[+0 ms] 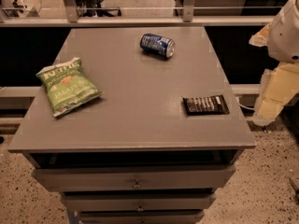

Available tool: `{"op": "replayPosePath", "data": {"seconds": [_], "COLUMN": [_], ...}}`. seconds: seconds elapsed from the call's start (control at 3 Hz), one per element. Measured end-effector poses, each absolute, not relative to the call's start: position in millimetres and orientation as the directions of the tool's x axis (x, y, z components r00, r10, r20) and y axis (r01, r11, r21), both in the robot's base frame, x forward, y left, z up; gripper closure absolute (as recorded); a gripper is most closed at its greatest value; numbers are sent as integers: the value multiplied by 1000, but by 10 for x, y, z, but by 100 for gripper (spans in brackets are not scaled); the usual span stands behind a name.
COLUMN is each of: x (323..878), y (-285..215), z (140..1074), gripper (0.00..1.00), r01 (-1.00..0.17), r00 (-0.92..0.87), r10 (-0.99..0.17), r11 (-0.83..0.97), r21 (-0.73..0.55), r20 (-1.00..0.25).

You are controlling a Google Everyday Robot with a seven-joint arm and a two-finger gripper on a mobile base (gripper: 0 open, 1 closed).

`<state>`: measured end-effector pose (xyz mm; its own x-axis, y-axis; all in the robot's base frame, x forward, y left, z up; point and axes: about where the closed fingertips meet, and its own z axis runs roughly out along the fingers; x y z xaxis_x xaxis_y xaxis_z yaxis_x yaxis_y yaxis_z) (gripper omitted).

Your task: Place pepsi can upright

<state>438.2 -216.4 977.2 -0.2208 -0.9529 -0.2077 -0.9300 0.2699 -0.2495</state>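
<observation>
Jaws: fully open. The gripper (pixel 272 93) sits at the right frame edge, off the side of the grey cabinet (pixel 140 106) and level with its right edge, well apart from everything on top. The white arm shell (pixel 287 31) is above it in the top right corner. The cabinet top is flat, and the drawer fronts (pixel 135 178) below it have small knobs. The green chip bag (pixel 68 85) lies flat on the left side, near the left edge. The black snack bar (pixel 205 105) lies flat on the right side, close to the right edge and nearest the gripper. The pepsi can (pixel 157 45) is on its side at the far part of the top, a bit right of centre. Its long axis runs roughly left-right and its silver end faces right. It's not upright, and it's apart from both bag and bar.
</observation>
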Motion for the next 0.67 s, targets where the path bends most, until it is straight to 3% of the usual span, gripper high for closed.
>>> {"op": "replayPosePath", "data": {"seconds": [0.67], "x": [4540], "y": [-2036], "z": [9747], "gripper": [0], "r01": [-930], "r00": [-194], "r10": [-949], "r11": [258], "r21": [-263], "r20": [-248]}}
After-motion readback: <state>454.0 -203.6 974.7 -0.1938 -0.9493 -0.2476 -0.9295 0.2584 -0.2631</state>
